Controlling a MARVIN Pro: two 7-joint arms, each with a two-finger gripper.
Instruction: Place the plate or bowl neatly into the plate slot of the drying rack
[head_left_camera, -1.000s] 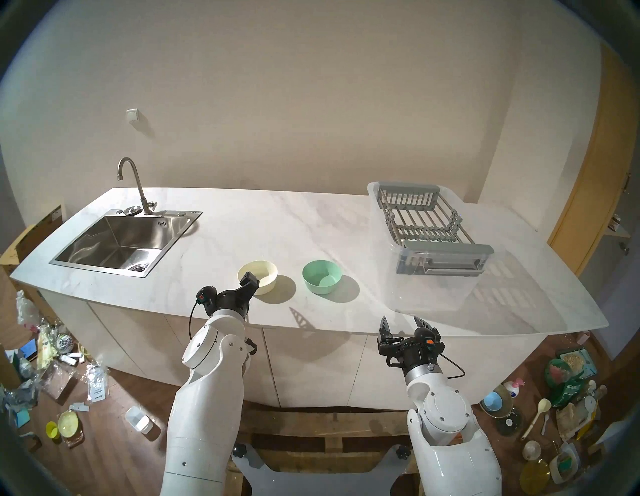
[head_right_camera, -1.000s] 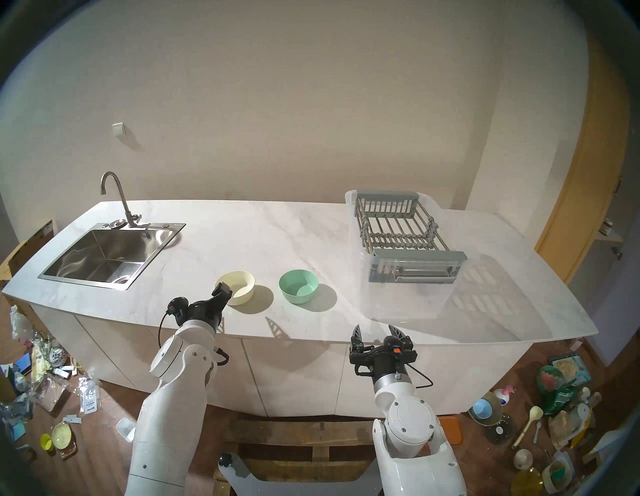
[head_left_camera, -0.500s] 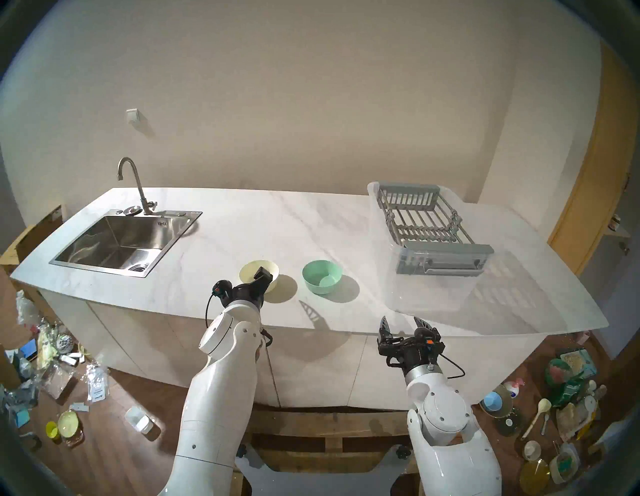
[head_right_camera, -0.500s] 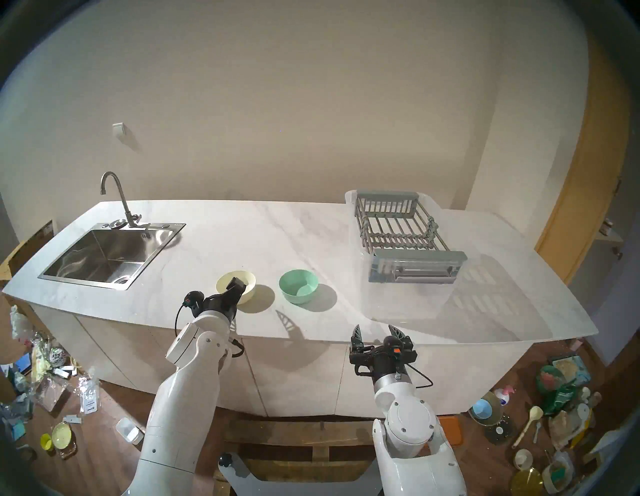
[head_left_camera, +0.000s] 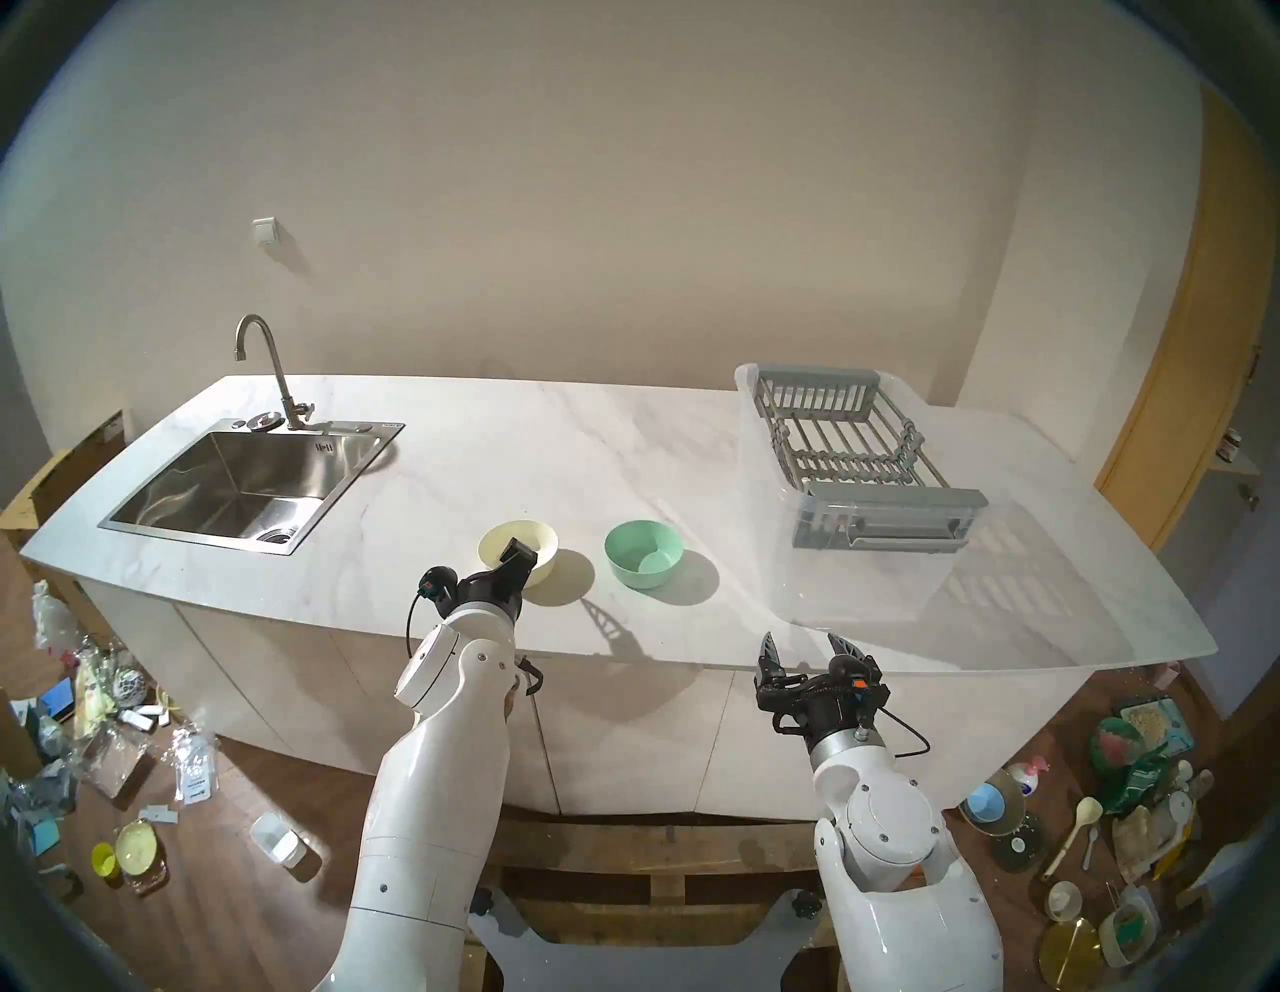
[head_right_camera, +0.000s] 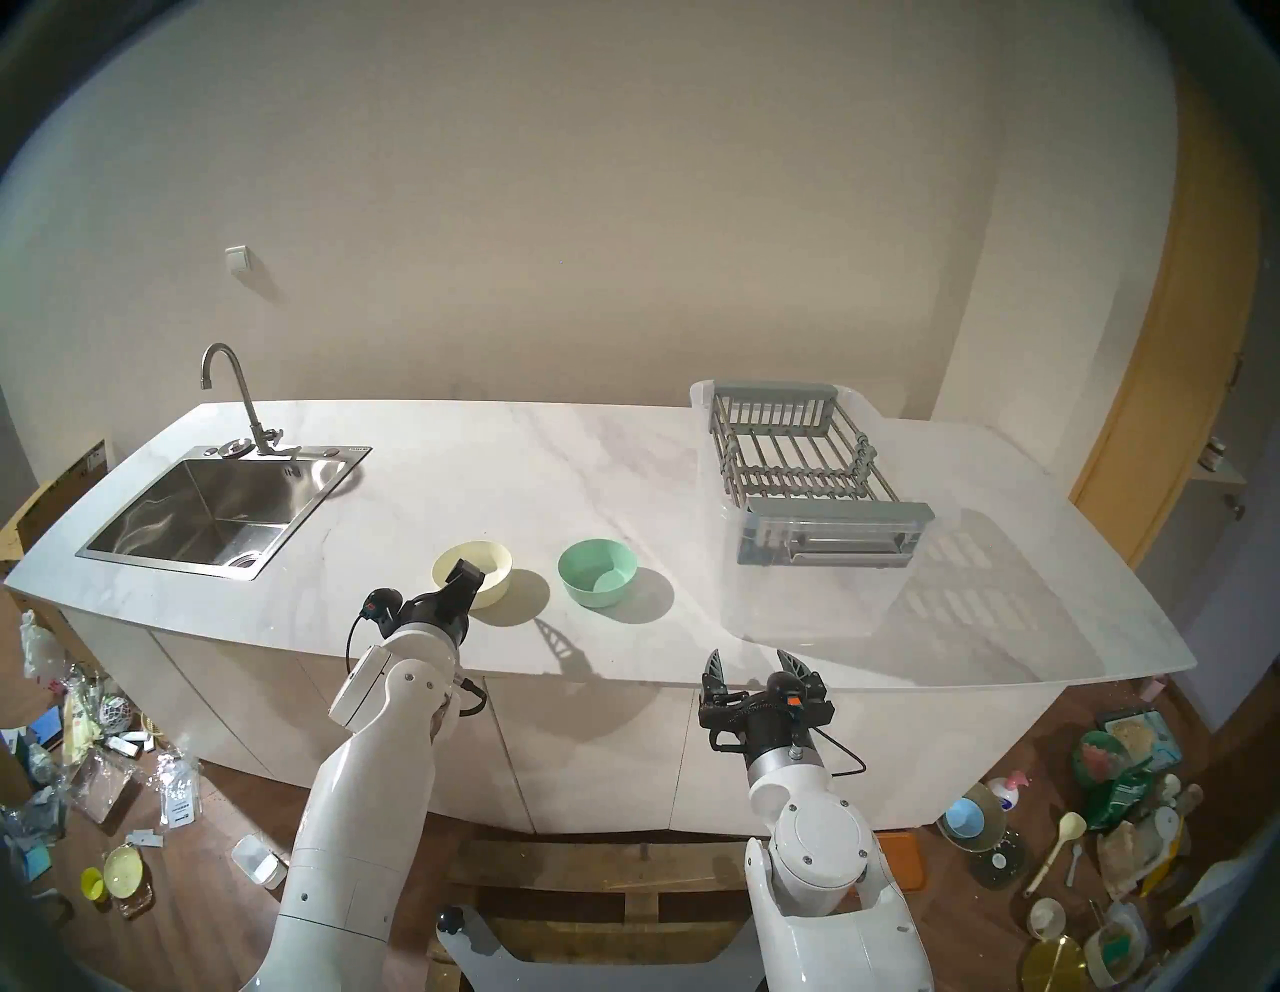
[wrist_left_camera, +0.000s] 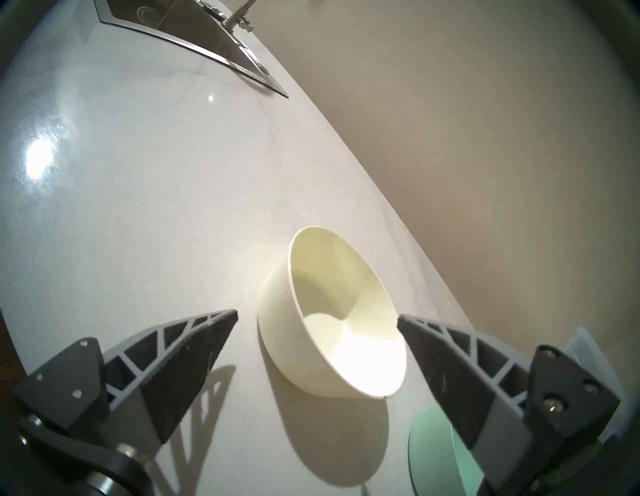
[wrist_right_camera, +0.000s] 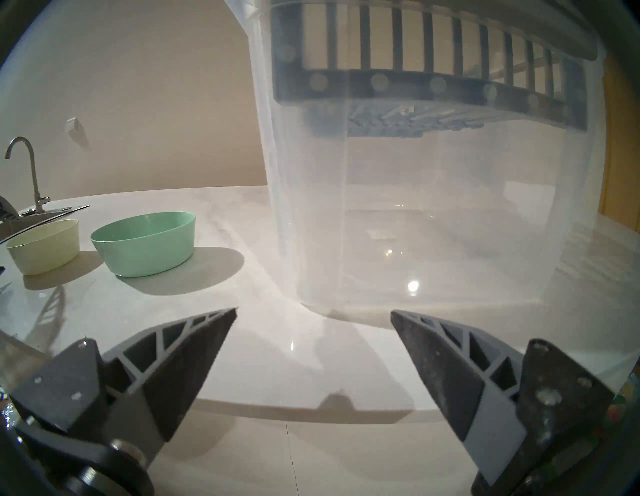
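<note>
A cream bowl (head_left_camera: 493, 547) (wrist_left_camera: 332, 311) and a green bowl (head_left_camera: 644, 554) (wrist_right_camera: 145, 242) stand upright near the white counter's front, the green one to the right. My left gripper (wrist_left_camera: 317, 315) is open, hovering at the cream bowl's near rim. Its fingers (wrist_left_camera: 194, 346) sit either side of the bowl without gripping it. My right gripper (head_left_camera: 801, 639) (wrist_right_camera: 313, 311) is open and empty at the counter's front edge, facing the tub. The grey drying rack (head_left_camera: 893, 499) sits at the back right, and its toothed plate slot (head_left_camera: 852, 472) holds nothing.
The rack rests on top of a tall clear plastic tub (head_left_camera: 866, 582) (wrist_right_camera: 415, 207). A steel sink (head_left_camera: 235, 485) with a faucet (head_left_camera: 267, 367) is set in the counter's left end. Clutter covers the floor on both sides of the counter.
My left arm swung right until its gripper reached the cream bowl, then eased back slightly. The bowls, the rack and the right arm have not moved.
</note>
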